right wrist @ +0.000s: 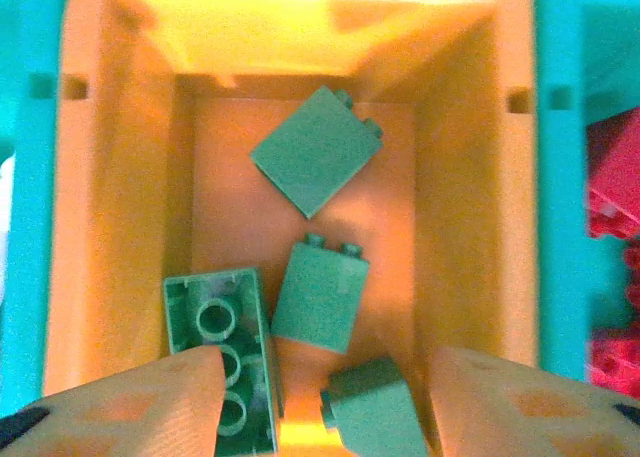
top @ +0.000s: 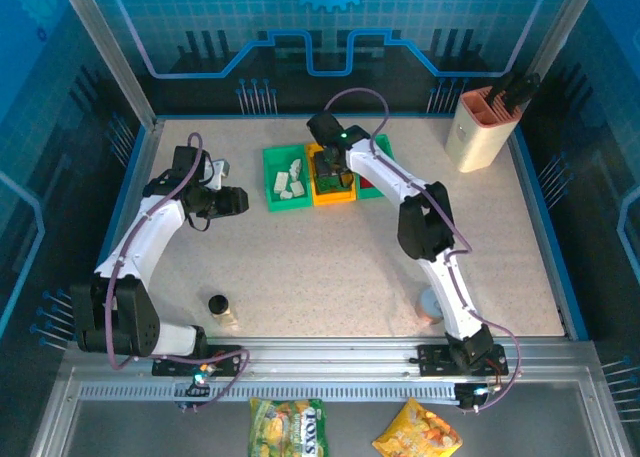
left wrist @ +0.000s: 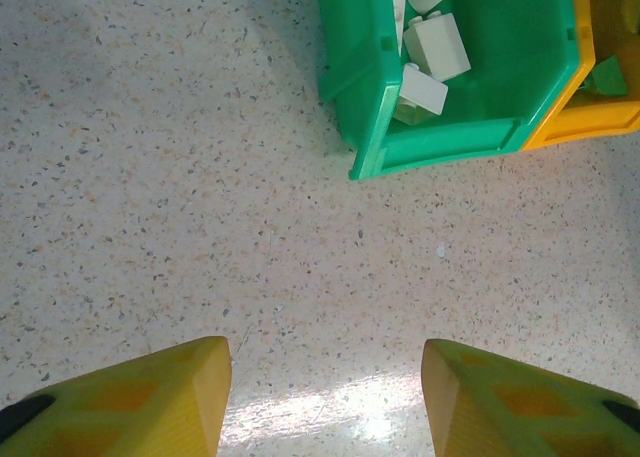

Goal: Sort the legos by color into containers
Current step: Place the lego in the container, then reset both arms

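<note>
From above: holding right gripper (top: pixel 333 169) over orange-yellow bin (top: pixel 334 195) at 12 o'clock, left gripper (top: pixel 236 200) at 9 o'clock. Left wrist: spreading fingers (left wrist: pixel 150 397) above bare table (left wrist: pixel 150 177), seeing cream-white legos (left wrist: pixel 437 45) in green bin (left wrist: pixel 360 67) at 1 o'clock. Right wrist: spreading fingers (right wrist: pixel 130 407) above four green legos (right wrist: pixel 320 297), glimpsing red legos (right wrist: pixel 615 187) at 3 o'clock.

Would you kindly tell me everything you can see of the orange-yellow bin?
The orange-yellow bin is a small, open, rectangular container of glossy plastic, with sloping walls and a small slot near each side rim. It stands upright on the table, in the middle of the row, closely flanked by green bins; I cannot tell whether they touch. Four green bricks lie loose on its floor, one with its underside up. The right gripper hangs open above it.
</note>
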{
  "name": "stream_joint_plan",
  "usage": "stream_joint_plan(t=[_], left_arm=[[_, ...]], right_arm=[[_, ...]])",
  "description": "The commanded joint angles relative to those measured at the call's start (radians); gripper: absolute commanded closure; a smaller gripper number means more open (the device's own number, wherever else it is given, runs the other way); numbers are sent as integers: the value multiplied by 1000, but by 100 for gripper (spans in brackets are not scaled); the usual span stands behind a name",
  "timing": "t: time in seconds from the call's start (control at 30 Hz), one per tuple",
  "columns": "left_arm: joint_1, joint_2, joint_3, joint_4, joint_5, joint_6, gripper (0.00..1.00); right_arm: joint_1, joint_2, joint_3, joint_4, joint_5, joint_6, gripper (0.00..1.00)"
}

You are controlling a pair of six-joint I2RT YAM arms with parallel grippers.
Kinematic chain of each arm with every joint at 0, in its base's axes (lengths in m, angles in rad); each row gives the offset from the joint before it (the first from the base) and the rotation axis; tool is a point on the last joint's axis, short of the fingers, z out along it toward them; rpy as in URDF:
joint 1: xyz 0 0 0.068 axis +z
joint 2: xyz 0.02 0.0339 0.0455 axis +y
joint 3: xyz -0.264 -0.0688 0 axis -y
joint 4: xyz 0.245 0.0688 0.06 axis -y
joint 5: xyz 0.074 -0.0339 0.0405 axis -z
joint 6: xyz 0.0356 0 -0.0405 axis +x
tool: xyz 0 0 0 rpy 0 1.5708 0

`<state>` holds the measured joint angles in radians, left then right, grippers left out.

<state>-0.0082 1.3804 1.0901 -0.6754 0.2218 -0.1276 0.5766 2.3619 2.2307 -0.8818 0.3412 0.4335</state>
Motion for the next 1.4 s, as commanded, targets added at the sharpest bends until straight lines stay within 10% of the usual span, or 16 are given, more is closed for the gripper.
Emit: stream_joint_plan(t=[0.0, 0.33, 0.6, 0.7, 1.37], left_arm=[[11, -22, 29, -31, -12, 11, 46], [8, -26, 106, -96, -10, -46, 42], [4, -35, 65, -11, -47, -147, 27], [4, -38, 25, 44, -59, -178, 1], [2, 7, -295, 578, -383, -71, 1]], right_arm=[[-4, -153, -63, 22, 24, -16, 37], [-54, -421, -423, 171, 6, -53, 0], [-134, -616, -710, 271, 43, -103, 0], [-177, -685, -816, 307, 71, -122, 0], [-487, -918, -1520, 1049, 104, -288, 0]])
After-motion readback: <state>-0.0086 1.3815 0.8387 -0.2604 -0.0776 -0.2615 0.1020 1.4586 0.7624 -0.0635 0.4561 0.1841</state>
